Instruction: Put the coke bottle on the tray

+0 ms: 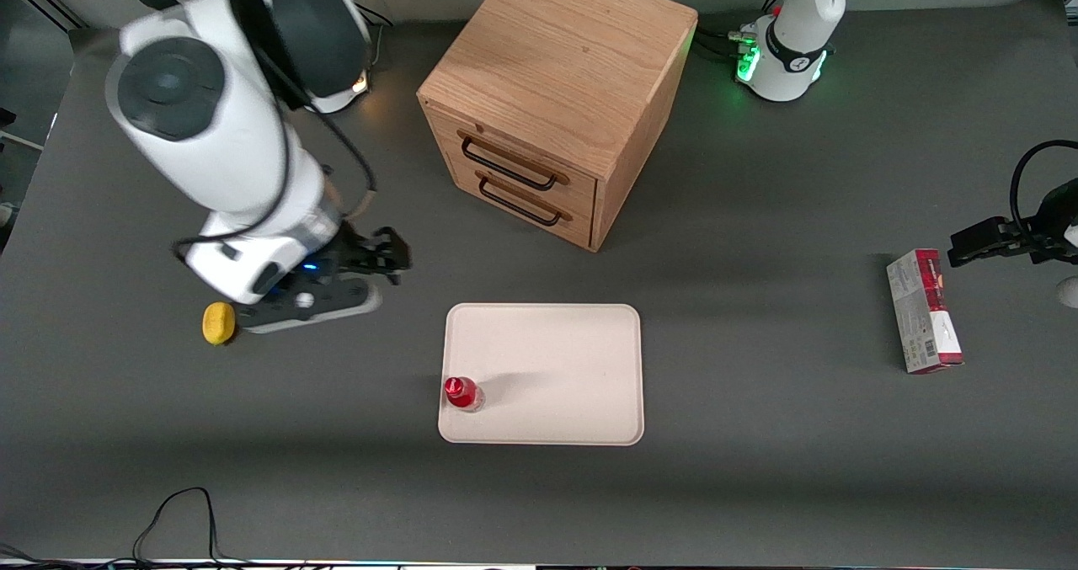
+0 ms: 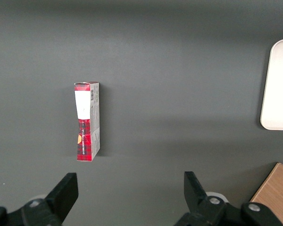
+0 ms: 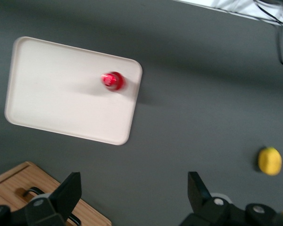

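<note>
The coke bottle [image 1: 462, 392], small with a red cap and clear base, stands upright on the cream-white tray [image 1: 556, 359], in the corner nearest the front camera at the working arm's end. It also shows in the right wrist view [image 3: 113, 81] on the tray [image 3: 61, 89]. My right gripper [image 1: 379, 258] is open and empty, raised above the table, farther from the camera than the bottle and well apart from it. Its fingers [image 3: 68, 190] stand wide apart in the wrist view.
A wooden two-drawer cabinet [image 1: 556, 98] stands farther from the camera than the tray. A yellow lemon [image 1: 218, 323] lies beside my gripper, also seen in the right wrist view [image 3: 269, 161]. A red-and-white carton [image 1: 924, 311] lies toward the parked arm's end.
</note>
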`<state>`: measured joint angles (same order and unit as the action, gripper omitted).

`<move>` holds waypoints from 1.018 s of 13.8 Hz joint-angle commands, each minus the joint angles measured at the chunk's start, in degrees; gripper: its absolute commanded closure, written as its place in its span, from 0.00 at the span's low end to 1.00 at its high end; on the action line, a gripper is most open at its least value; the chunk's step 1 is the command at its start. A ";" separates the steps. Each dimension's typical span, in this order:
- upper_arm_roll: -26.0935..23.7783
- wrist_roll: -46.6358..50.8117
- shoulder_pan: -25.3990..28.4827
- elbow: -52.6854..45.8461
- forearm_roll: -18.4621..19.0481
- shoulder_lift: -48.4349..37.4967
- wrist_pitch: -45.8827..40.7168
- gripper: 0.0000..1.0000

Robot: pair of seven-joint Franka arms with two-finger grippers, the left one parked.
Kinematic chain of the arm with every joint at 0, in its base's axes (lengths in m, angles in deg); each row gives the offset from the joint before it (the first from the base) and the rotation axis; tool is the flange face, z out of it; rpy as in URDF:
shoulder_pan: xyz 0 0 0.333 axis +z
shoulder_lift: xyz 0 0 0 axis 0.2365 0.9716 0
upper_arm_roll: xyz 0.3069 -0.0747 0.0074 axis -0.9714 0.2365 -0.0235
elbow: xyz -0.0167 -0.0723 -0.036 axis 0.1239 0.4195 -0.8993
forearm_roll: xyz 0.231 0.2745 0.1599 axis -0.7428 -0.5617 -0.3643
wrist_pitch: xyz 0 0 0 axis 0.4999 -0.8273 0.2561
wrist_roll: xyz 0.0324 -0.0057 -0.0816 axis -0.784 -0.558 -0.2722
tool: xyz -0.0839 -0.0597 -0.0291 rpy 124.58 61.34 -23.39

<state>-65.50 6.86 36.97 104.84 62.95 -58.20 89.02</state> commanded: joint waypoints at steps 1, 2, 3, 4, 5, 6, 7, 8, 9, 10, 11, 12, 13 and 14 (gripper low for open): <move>0.09 -0.35 -8.58 19.45 -4.84 -12.75 7.18 0.00; 0.09 -2.09 -10.79 23.41 -5.55 -15.74 8.77 0.00; 0.09 -4.81 -13.25 26.59 -6.17 -18.12 10.01 0.00; 0.09 -7.62 -15.01 30.19 -6.70 -20.76 10.63 0.00; 0.18 -9.04 -16.68 33.35 -6.70 -22.96 11.59 0.00; 0.18 -9.49 -17.83 36.52 -6.70 -25.07 12.82 0.00; 0.18 -9.58 -18.80 38.73 -6.61 -26.40 13.44 0.00; 0.53 -10.28 -19.07 39.53 -6.44 -26.58 13.54 0.00; 1.66 -12.37 -19.07 39.54 -6.09 -26.59 13.54 0.00; 2.98 -14.57 -19.07 39.54 -6.00 -26.59 13.54 0.00; 4.30 -15.81 -18.99 39.45 -6.00 -26.59 13.36 0.00; 4.48 -15.65 -19.07 39.19 -5.91 -26.50 12.93 0.00; 4.66 -15.12 -18.99 39.10 -5.82 -26.58 12.66 0.00; 4.57 -14.94 -18.90 38.93 -5.65 -26.59 11.96 0.00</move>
<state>-61.07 -7.20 17.74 142.54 57.63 -83.23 101.22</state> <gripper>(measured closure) 0.000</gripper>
